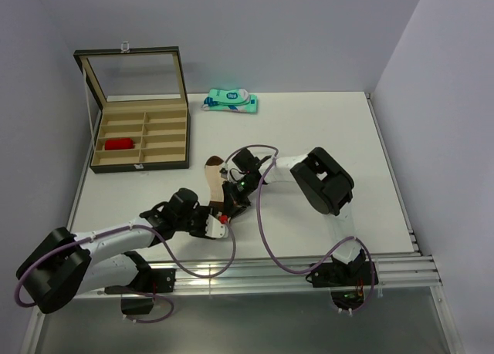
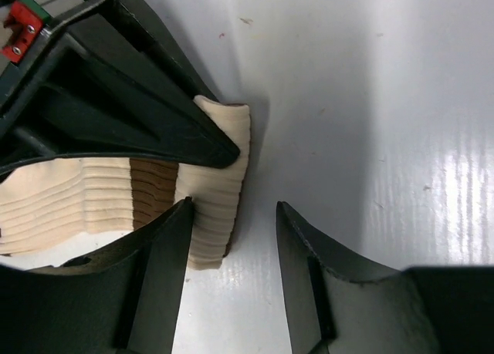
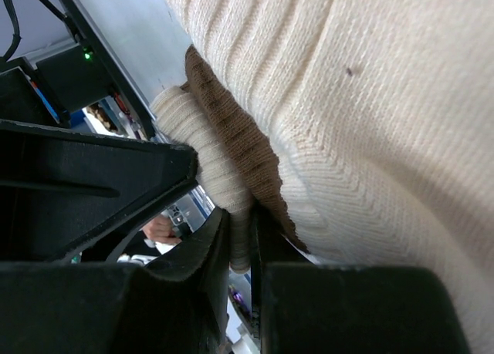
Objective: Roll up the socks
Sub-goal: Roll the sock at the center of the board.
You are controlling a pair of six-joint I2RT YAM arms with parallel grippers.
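The beige sock lies on the table with its brown toe pointing away. My right gripper is shut on its ribbed cuff end; the right wrist view shows the cuff pinched between the jaws. My left gripper is open just in front of that end. In the left wrist view the cuff lies against the left finger, with the gripper otherwise over bare table. The red sock lies in a compartment of the box.
An open wooden compartment box with a glass lid stands at the back left. A teal-and-white flat packet lies at the back middle. The table's rails run along the near edge.
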